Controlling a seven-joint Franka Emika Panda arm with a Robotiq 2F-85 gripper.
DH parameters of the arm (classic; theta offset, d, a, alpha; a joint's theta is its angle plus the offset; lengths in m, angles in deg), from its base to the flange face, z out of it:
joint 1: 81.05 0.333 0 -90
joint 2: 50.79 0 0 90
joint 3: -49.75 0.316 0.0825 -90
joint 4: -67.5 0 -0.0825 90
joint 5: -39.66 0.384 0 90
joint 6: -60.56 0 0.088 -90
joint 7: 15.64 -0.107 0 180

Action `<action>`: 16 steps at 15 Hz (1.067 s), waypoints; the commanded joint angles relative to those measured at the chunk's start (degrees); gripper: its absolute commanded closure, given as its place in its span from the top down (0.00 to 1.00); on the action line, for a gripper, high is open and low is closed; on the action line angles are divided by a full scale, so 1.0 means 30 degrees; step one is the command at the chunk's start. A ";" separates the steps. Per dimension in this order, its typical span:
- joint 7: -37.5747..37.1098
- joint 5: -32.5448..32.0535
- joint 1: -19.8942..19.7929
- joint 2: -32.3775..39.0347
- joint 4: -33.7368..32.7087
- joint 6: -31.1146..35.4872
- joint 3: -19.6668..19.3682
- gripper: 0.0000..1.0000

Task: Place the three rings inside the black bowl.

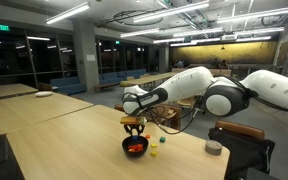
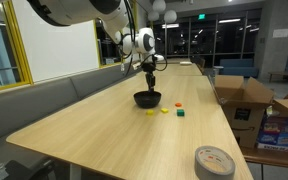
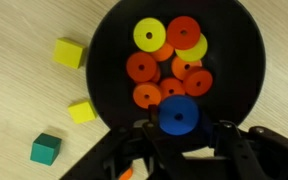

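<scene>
We hold the tool (image 3: 182, 138) straight over the black bowl (image 3: 109, 70), so that whatever it lets go falls inside the rim and not onto the bench (image 1: 74, 150). Its jaws stand narrow. They seem pinched on the blue ring (image 3: 179, 115), which looks larger than the others in the wrist view. We take that to mean it hangs above them, in the grip, though the contact itself is hidden.

Beneath it the bowl already carries a heap: two yellow rings (image 3: 149, 36), a red ring (image 3: 183, 32) and several orange rings (image 3: 142, 67), overlapping near the middle. That is more than three, so we judge the task nearly complete, with this ring among the last to go in.

Two yellow blocks (image 3: 69, 52) and a green block (image 3: 45, 149) lie on the bench just beside the bowl. They are not rings, so we leave them out. In both exterior views the tool reaches down to the bowl's mouth, at its rim.
</scene>
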 commanded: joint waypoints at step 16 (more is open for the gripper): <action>0.1748 0.0077 0.0137 -0.3828 0.7215 0.1885 0.1025 1.00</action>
